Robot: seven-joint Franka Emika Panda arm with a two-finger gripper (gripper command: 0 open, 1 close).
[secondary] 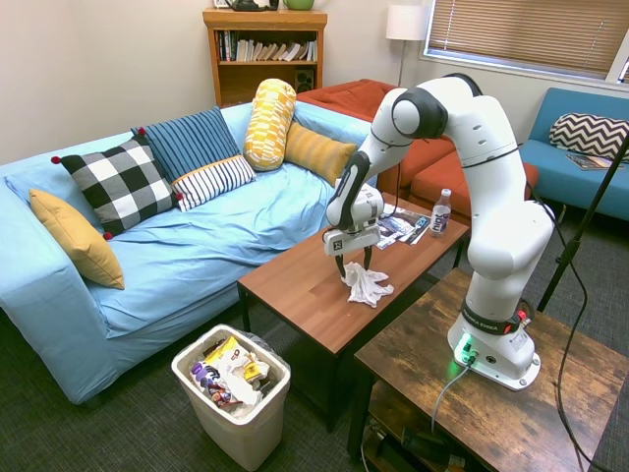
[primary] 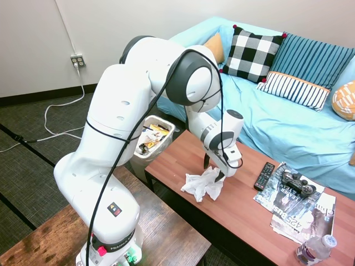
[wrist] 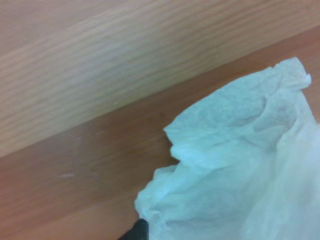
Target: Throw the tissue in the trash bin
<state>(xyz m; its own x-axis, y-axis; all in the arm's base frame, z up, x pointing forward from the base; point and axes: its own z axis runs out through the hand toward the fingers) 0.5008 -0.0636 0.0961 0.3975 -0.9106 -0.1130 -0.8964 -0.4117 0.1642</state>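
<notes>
One gripper (primary: 214, 171) stands low over the tissue (primary: 202, 184), near the coffee table's (primary: 183, 149) long front edge — its fingers seem still open around the paper's top. Probably this pose serves for lifting it toward the trash bin (primary: 152, 138), on the floor beside the table's short end.

A living room in a home: behind the gripper (secondary: 354, 267) runs a blue-covered sofa (secondary: 197, 236) piled with cushions, below it a wooden coffee table (secondary: 305, 290) carrying magazines (primary: 297, 208) and a remote (primary: 264, 175); beyond stand a bookshelf (secondary: 265, 49), floor lamp (secondary: 404, 25) and window blinds (secondary: 526, 34).
</notes>
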